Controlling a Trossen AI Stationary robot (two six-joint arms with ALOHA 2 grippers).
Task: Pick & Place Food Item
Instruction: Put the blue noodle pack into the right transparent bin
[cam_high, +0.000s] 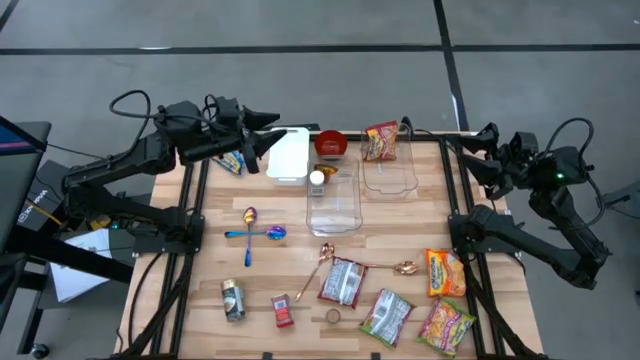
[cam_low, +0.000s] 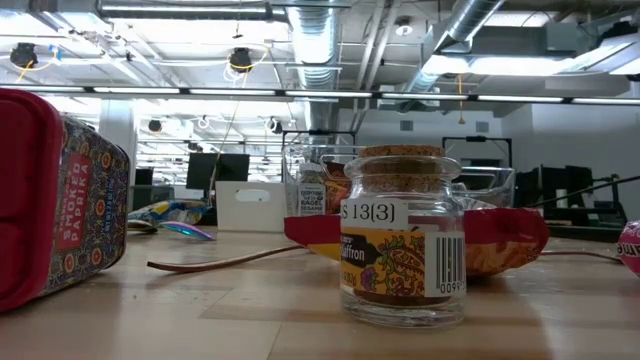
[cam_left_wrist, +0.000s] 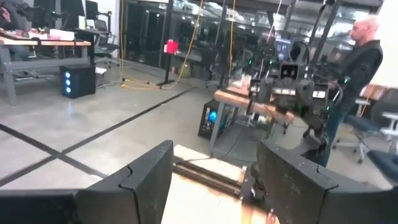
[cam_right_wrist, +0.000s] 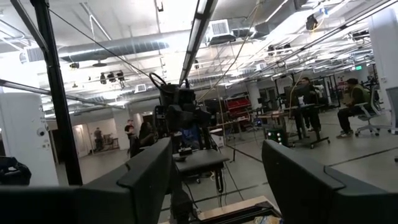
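Glass spice jar (cam_low: 402, 238) labelled "S 13(3)"; both arms' jaws gape, holding nothing.

Wooden tabletop (cam_high: 200, 300): clear bins (cam_high: 334, 200) mid-far edge, snack packets (cam_high: 447, 325) near right corner, spoons (cam_high: 250, 234) left, spice jars (cam_high: 233, 299) near edge

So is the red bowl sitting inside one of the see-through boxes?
No, the red bowl sits on the bare wood at the table's far edge, beside the white container and outside both clear boxes.
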